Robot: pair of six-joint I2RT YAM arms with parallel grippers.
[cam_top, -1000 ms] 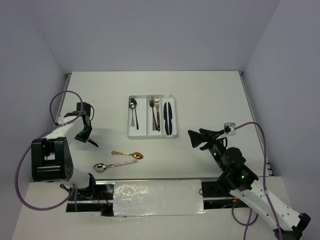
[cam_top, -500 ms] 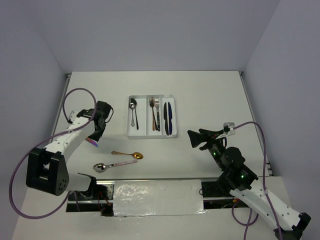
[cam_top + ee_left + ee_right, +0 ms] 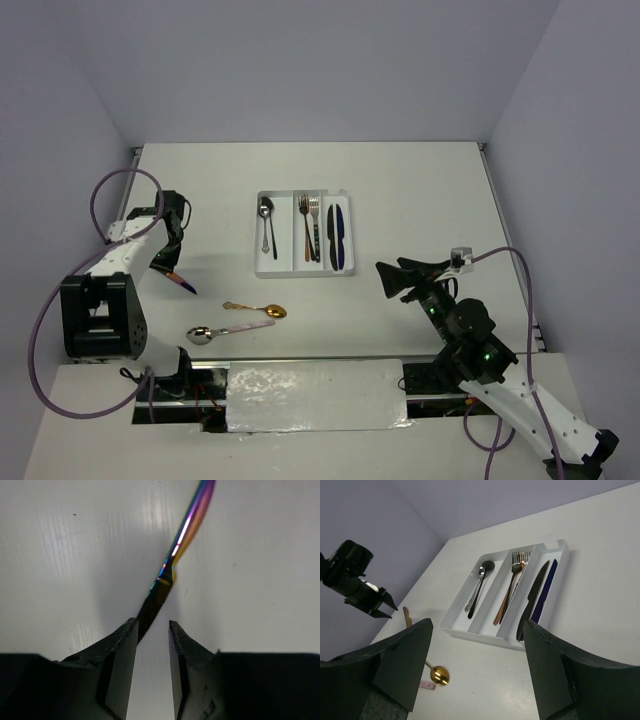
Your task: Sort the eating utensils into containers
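An iridescent purple knife [image 3: 183, 283] lies on the table at the left. In the left wrist view the knife [image 3: 187, 527] runs away from me, and its serrated blade ends beside my left finger. My left gripper [image 3: 172, 267] hovers over the blade end with its jaws a narrow gap apart [image 3: 152, 626] and the blade tip showing between them. My right gripper [image 3: 386, 278] is wide open and empty [image 3: 477, 625], right of the white tray [image 3: 300, 272]. The tray holds spoons [image 3: 267, 225], forks [image 3: 308, 225] and knives [image 3: 336, 235] in separate compartments.
A gold spoon [image 3: 258, 308] and a silver spoon with a pink handle [image 3: 225, 330] lie on the table in front of the tray. The gold spoon's bowl shows in the right wrist view [image 3: 440, 675]. Walls close the table on three sides.
My left arm swung right toward the tray, then came back left over the iridescent knife. The knife stayed on the table. The right arm has hardly moved.
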